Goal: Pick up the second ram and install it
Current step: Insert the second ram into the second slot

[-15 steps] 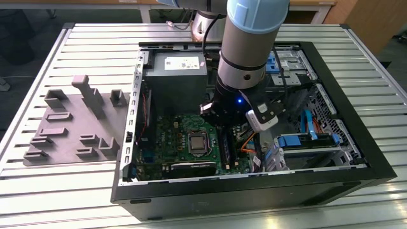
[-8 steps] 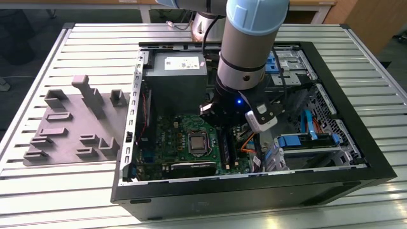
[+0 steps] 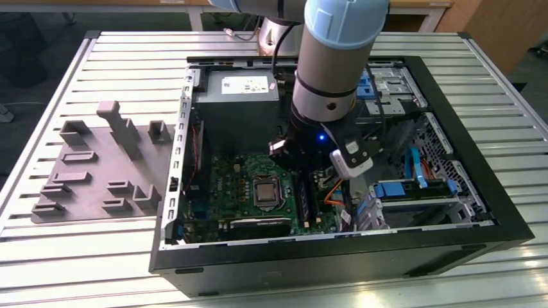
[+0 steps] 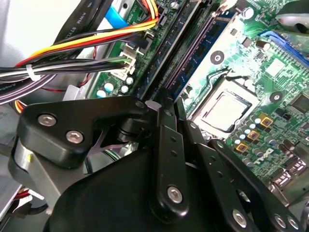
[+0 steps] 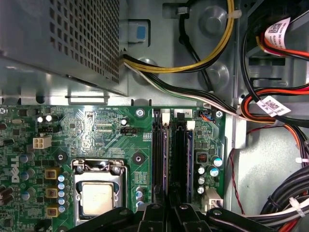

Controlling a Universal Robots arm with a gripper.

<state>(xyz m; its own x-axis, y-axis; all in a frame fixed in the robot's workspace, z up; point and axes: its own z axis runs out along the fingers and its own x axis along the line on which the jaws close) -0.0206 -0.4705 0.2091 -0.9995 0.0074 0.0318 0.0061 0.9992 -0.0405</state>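
You have the gripper (image 3: pixel 315 174) lowered inside the open computer case (image 3: pixel 342 260), over the edge of the green motherboard (image 3: pixel 244 176) that lies toward the exterior view's right. The case rests on a slatted metal table (image 3: pixel 128 48), with the grey tray (image 3: pixel 94 170) of raised blocks beside it at the exterior view's left, well apart from the arm.

In the second wrist view the gripper (image 4: pixel 164 104) sits right at the near end of the memory slots. There, the second ram (image 4: pixel 198 48), a narrow blue-green stick, stands on edge in a slot and runs away from the black linkages, alongside the processor socket (image 4: pixel 227 108). The tips are hidden behind the gripper's own body, so you cannot tell whether the claw is clenched on the stick, merely touching it, or released.

In the first wrist view the gripper (image 5: pixel 169 212) lines up with the black memory slots (image 5: pixel 174 154), between the processor socket (image 5: pixel 96 193) and a row of small capacitors (image 5: pixel 207 176).

As for writing: the power supply (image 3: pixel 244 86) carries a white printed label on its top face. Two white tags with dark print hang on the cables, one (image 5: pixel 273 104) on the red and black bundle and another (image 5: pixel 276 29) farther up. White lettering is printed on the motherboard (image 5: pixel 96 125) near its edge. A yellow, orange and red cable bundle (image 4: pixel 96 41) crosses beside the slots in the second wrist view.
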